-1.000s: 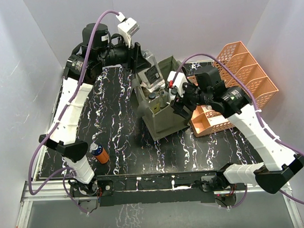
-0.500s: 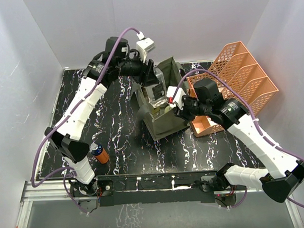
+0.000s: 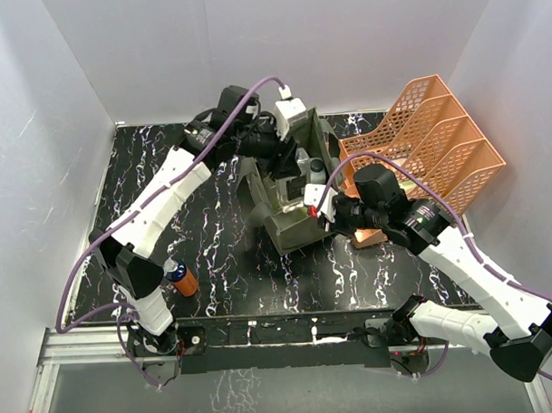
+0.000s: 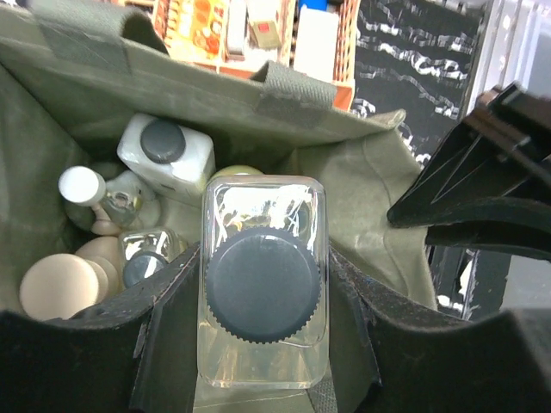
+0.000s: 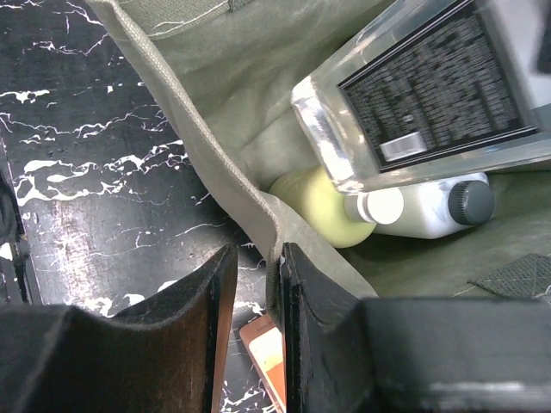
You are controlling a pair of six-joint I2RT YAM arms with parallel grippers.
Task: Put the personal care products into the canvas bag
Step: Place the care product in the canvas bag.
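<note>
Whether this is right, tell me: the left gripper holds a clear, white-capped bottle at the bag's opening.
Wrong cap colour. The left wrist view shows the left gripper holding a clear, black-capped bottle at the bag's opening.

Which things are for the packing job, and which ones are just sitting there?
For the job: canvas bag; clear bottle at its opening; white bottle, pale yellow bottle and tan bottle inside it; orange bottle on the table.
Just lying about: orange tray organizer; small items in it.
</note>
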